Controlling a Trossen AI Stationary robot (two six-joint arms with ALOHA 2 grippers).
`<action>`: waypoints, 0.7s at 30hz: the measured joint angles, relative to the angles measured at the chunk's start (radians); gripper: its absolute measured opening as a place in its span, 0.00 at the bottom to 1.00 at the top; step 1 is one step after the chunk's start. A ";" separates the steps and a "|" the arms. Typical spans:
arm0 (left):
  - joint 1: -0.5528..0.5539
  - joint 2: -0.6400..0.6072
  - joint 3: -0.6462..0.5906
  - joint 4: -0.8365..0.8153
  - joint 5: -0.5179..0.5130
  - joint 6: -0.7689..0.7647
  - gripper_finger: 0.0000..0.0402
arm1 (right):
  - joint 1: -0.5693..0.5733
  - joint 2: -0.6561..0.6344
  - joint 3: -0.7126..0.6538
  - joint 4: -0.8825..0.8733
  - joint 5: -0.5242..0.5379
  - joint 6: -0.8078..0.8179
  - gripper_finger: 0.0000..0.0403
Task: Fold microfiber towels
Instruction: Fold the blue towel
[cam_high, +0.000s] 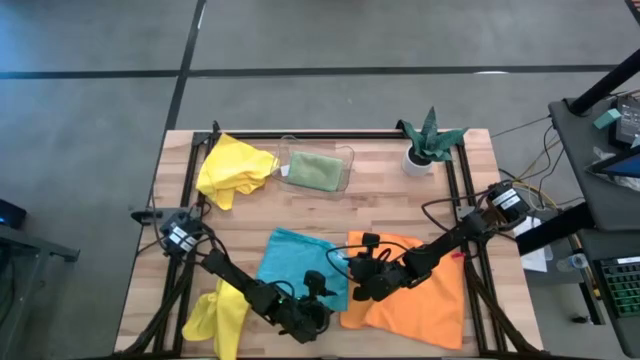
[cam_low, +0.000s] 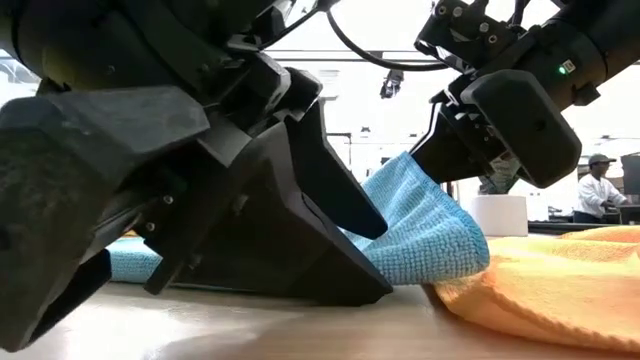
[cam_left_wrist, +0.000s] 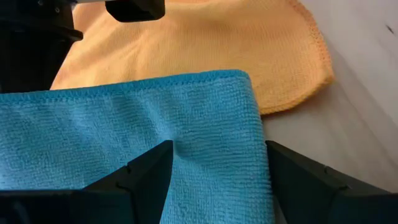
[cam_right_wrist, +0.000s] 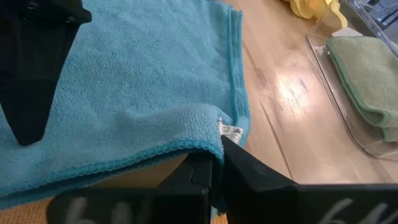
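Note:
The turquoise towel (cam_high: 290, 262) lies flat at the table's near middle, and its right part overlaps the orange towel (cam_high: 420, 300). My right gripper (cam_high: 352, 272) is shut on the turquoise towel's corner, as the right wrist view (cam_right_wrist: 217, 155) shows. My left gripper (cam_high: 318, 300) is open low at the towel's near edge. In the left wrist view (cam_left_wrist: 217, 155) one finger (cam_left_wrist: 149, 174) is over the cloth and the other (cam_left_wrist: 311, 180) is beside its edge. One yellow towel (cam_high: 222, 315) lies crumpled at the near left and another (cam_high: 232, 170) at the far left. The sage green towel (cam_high: 312, 168) lies folded in the clear tray (cam_high: 347, 158). My right gripper pinches the turquoise towel between its two fingers at the corner with the white label (cam_right_wrist: 231, 130). The corner is raised off the table (cam_low: 415, 170). The cloth slopes down from it, slack, and the rest lies on the table and on the orange towel. My left gripper: I cannot tell whether its fingers touch the cloth.
A small green plant in a white pot (cam_high: 428, 140) stands at the far right. A dark frame (cam_high: 300, 133) runs along the table's far edge and sides. Bare wood shows in the middle between the tray and the turquoise towel. A person (cam_low: 598, 190) sits in the room beyond.

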 joint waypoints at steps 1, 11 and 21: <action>0.000 0.000 -0.001 0.000 0.002 0.000 0.59 | 0.000 0.000 0.000 0.000 0.000 0.000 0.02; 0.001 -0.003 -0.015 0.018 0.049 0.034 0.59 | -0.002 0.000 0.000 0.000 0.000 0.008 0.02; 0.005 -0.003 -0.039 0.033 0.042 0.053 0.44 | -0.002 0.000 0.000 0.000 0.000 0.008 0.02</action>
